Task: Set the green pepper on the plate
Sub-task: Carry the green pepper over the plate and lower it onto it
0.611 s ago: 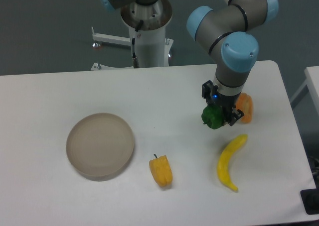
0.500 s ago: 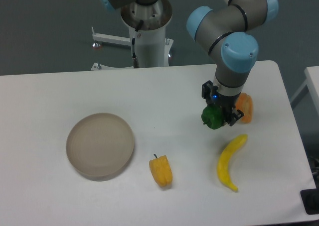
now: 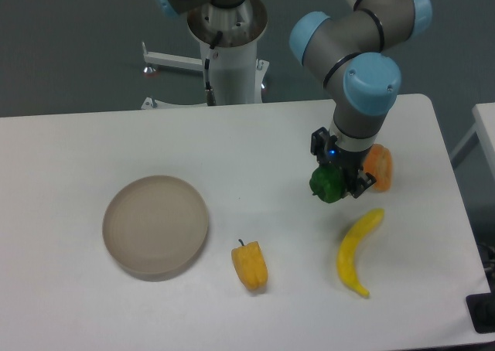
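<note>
The green pepper (image 3: pixel 326 184) is small, glossy and dark green. My gripper (image 3: pixel 337 182) is shut on it and holds it at the right of the white table, well above the surface. The plate (image 3: pixel 155 226) is a round beige-grey dish lying flat at the left of the table, far to the left of the gripper. Nothing lies on the plate.
A yellow-orange pepper (image 3: pixel 250 264) lies between the plate and the gripper, near the front. A yellow banana (image 3: pixel 356 250) lies below the gripper. An orange item (image 3: pixel 379 167) sits right beside the gripper. The arm's base (image 3: pixel 229 49) stands at the table's back edge.
The gripper with the green pepper has hardly moved. Everything else on the table is unmoved.
</note>
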